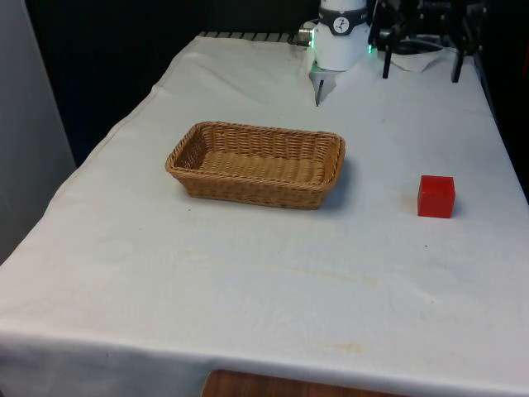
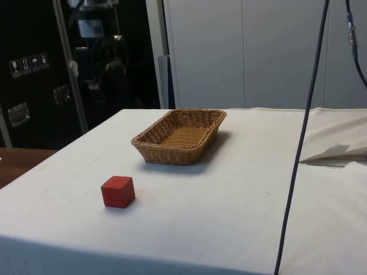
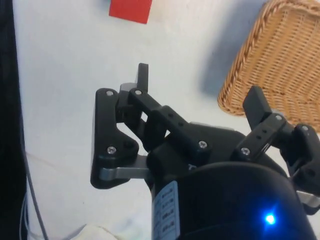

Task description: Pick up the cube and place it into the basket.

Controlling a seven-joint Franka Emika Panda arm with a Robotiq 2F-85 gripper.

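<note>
Though cropped, cube lies beyond open hand.

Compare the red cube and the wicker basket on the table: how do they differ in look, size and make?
The cube is solid, plain red with flat faces; the basket is woven tan wicker, hollow and open-topped. The cube is much smaller than the basket. The cube is as tall as wide; the basket is low, long and rectangular. Both rest apart on the white cloth, untouched.
</note>
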